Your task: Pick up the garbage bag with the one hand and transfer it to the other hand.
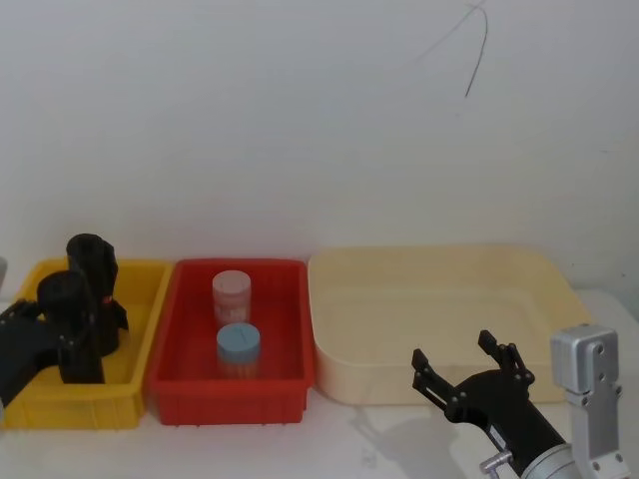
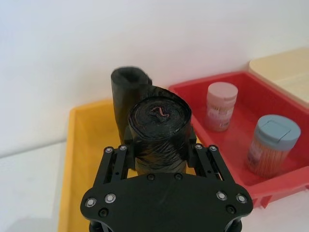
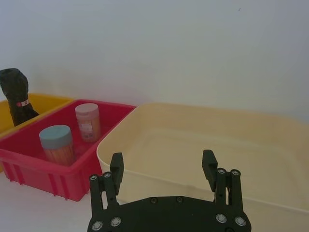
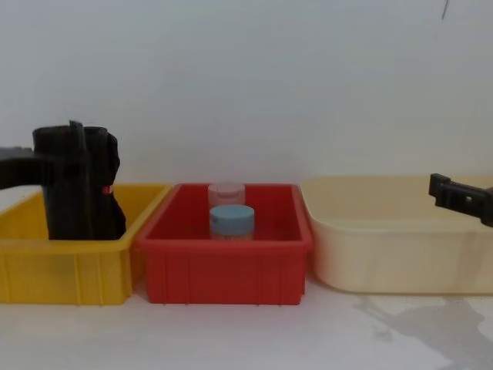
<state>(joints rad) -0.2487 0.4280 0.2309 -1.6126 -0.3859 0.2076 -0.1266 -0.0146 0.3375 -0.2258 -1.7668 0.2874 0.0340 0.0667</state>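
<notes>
Clamped, apparently, in the left tool (image 2: 160,145): the bag (image 2: 159,118), upright in the yellow bin (image 2: 91,140) beside a second roll (image 2: 126,92), taken below its top for a straight lift. Held wide before the cream tray (image 1: 439,299), ready to receive: right tool (image 1: 454,349).

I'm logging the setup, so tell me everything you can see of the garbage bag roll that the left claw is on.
The garbage bag is a thick matte-black roll of plastic film, and its top end shows tightly wound spiral layers. It stands upright in the nearer part of the yellow bin, rising well above the rim, close in front of a second black roll. The left claw grips it just below the top, one finger against each side.
</notes>
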